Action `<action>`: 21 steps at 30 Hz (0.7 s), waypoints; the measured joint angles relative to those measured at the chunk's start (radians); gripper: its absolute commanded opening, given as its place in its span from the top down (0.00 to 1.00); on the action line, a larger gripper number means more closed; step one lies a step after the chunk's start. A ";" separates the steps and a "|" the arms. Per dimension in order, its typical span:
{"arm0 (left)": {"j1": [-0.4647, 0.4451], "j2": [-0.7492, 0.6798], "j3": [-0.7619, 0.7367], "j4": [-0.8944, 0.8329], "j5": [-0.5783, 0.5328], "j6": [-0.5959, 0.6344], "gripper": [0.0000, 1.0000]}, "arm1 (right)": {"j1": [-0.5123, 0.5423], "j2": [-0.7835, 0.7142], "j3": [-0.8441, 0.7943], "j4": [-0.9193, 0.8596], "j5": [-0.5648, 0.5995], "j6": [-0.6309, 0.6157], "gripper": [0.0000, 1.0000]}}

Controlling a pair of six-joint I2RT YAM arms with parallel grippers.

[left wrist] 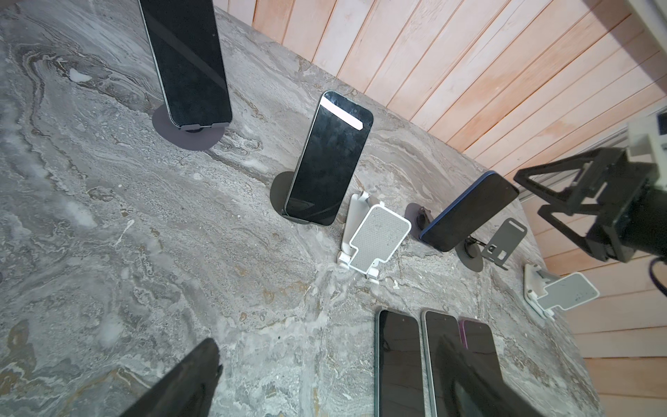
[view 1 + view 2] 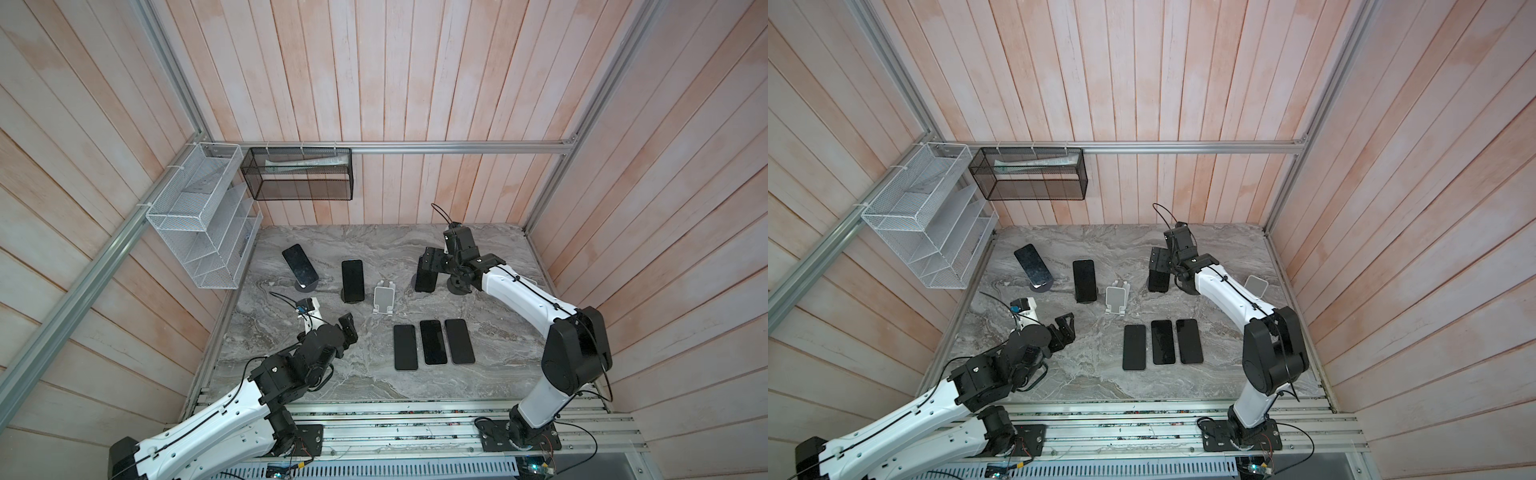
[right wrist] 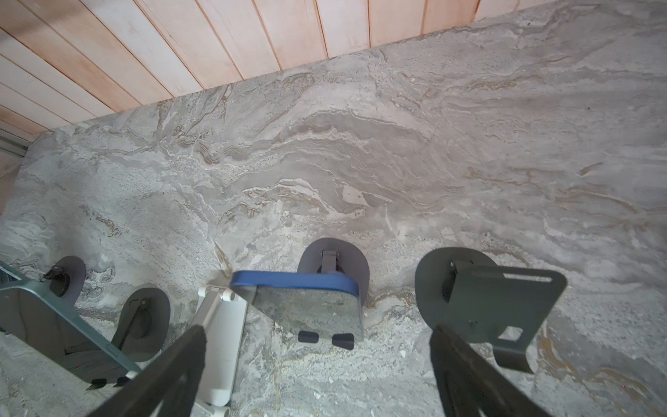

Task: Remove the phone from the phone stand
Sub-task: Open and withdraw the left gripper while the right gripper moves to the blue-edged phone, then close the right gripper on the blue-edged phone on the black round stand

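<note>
1. Right gripper (image 3: 319,330) released, jaws wide, poised over blue phone (image 3: 306,307), not touching.
2. Phone leans on its dark stand (image 3: 334,260), 2 o'clock from bench (image 2: 374,386) centre.
3. Left gripper (image 2: 348,328) released, 8 o'clock.

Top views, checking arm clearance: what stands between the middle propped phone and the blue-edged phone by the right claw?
An empty white stand, shown in both top views and the left wrist view.

The phone (image 3: 310,310), blue-framed with a dark reflective screen, rested leaning back on the phone stand (image 3: 334,258), its lower edge on two lip tabs. The stand had a dark grey round base. Both stood right of centre in both top views.
</note>
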 measured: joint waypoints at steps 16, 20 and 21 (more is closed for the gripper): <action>0.000 -0.010 -0.023 -0.016 0.026 0.000 0.05 | 0.029 0.168 0.161 -0.064 0.080 -0.007 0.02; 0.000 -0.010 -0.023 -0.016 0.028 0.000 0.05 | 0.029 0.207 0.198 -0.075 0.100 -0.005 0.02; 0.000 -0.010 -0.023 -0.017 0.028 0.000 0.05 | 0.029 0.212 0.201 -0.076 0.103 -0.003 0.02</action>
